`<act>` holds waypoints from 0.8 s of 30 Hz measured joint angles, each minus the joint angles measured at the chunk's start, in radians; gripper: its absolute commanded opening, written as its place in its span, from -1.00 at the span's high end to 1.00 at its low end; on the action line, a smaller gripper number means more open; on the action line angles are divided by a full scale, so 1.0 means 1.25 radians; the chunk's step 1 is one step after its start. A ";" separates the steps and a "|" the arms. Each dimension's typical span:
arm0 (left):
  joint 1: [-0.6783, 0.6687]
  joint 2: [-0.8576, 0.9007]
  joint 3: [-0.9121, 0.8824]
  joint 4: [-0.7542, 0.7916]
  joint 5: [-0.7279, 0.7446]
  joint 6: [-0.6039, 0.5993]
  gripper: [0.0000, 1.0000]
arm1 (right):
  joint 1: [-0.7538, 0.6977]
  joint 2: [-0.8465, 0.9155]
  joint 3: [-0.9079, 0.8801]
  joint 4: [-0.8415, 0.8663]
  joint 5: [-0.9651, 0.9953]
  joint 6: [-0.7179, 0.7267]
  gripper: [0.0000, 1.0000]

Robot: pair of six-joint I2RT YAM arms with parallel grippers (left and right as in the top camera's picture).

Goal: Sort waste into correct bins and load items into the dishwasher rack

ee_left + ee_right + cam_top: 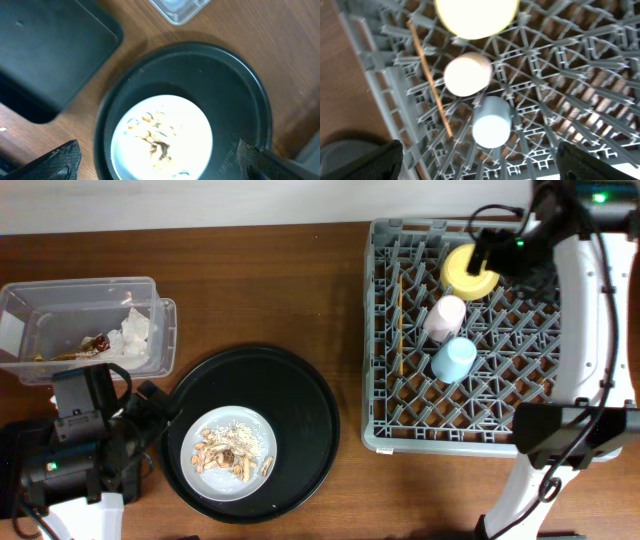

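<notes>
Furniture: one wooden surface (290,290) fills nearly the whole overhead view.

- Finish: dark reddish brown, with fine grain running left to right.
- Far edge: straight and parallel to the top of the frame.
- Extent: the surface runs out of frame at the left, right and near sides.

Beyond the far edge lies a pale strip (200,205), off-white and featureless. Whether it is wall or floor cannot be told.

In the left wrist view the surface (285,45) appears a lighter, warmer brown with a faint sheen. In the right wrist view the surface (345,70) appears dark brown.

Lighting: even and diffuse. Shadows on the wood are soft-edged and lie close to whatever casts them.
</notes>
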 measured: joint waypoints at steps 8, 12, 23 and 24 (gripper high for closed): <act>-0.076 0.000 0.000 -0.036 0.419 0.079 -0.98 | -0.046 0.000 0.000 -0.003 -0.001 0.000 -0.97; -0.343 0.010 0.000 -0.025 0.373 0.085 -0.64 | -0.046 0.000 0.000 -0.003 -0.001 0.000 -0.97; -0.713 0.474 0.001 0.049 -0.125 -0.149 -0.09 | -0.046 0.000 0.000 -0.003 -0.001 0.000 -0.97; -0.713 0.492 0.001 0.063 -0.143 -0.161 -0.09 | -0.046 0.000 0.000 -0.003 0.000 0.001 -0.97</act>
